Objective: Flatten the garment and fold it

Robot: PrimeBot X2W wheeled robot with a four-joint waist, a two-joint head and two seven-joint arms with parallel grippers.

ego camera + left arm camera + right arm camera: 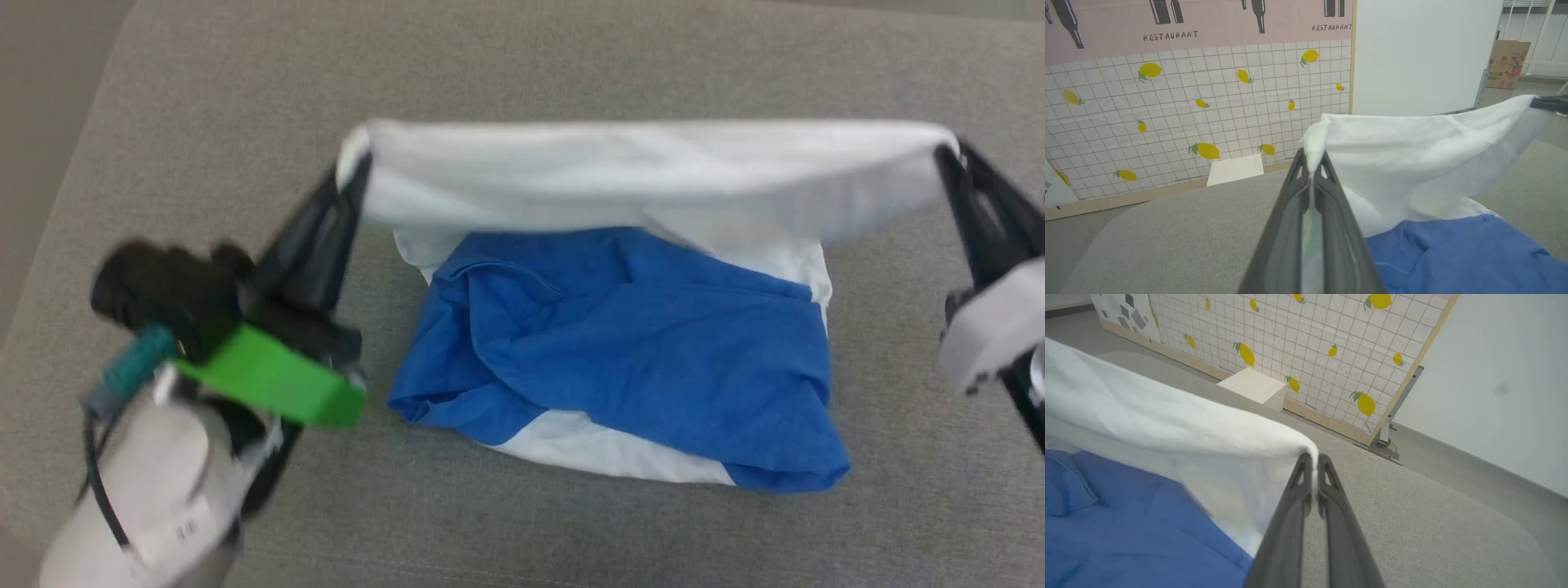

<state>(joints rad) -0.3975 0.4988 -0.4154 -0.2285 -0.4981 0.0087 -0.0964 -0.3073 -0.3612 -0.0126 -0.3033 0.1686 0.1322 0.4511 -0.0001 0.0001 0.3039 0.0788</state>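
The shirt [620, 327] lies mid-frame on the grey pad [204, 98], blue sleeves bunched over its white body. The left gripper [353, 167] and right gripper [947, 155] each pinch a corner of its white edge, stretched taut across the upper frame, probably so it folds down flat.

Blur smears the left hand [355, 167], and the head view's right edge crops the right hand [949, 157].

Round the garment [637, 343] the grey surface [571, 65] lies open; the garment's raised white edge bars the middle.
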